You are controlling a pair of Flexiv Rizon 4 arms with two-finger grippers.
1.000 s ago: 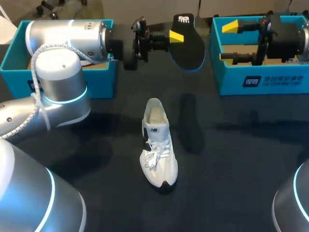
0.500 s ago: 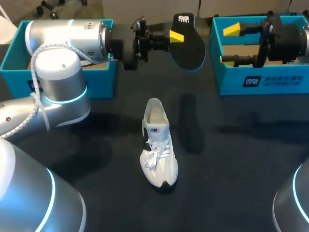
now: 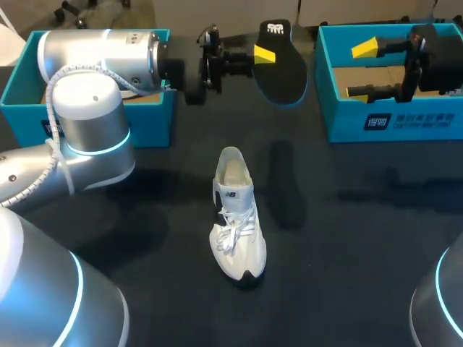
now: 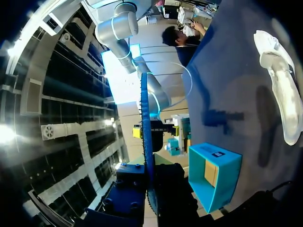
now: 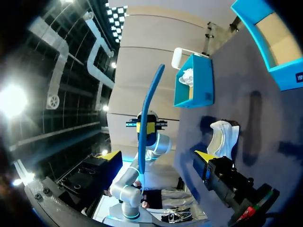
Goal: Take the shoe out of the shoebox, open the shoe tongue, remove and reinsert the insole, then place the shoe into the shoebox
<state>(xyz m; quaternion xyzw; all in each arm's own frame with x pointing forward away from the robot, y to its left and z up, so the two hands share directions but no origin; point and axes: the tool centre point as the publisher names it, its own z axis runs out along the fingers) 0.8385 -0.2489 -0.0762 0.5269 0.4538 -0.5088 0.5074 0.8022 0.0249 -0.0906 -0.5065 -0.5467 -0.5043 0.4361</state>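
Two arms reach level over the far side of the desk (image 3: pixel 347 238). Left arm (image 3: pixel 101 50): left fingers (image 3: pixel 264 53) pinch the dark insole (image 3: pixel 284 71) by its edge, aloft between the boxes. Right arm (image 3: pixel 440 61): right fingers (image 3: pixel 365 48) spread wide above the right shoebox (image 3: pixel 394 123). One white shoe (image 3: pixel 236 217) stands mid-desk on its sole, well apart from both. Two teal boxes counted, including the left box (image 3: pixel 22 101). Only the wrist views show the insole edge-on, as a thin blue line; only the right wrist view shows a white wad (image 5: pixel 188 76) in the left box.
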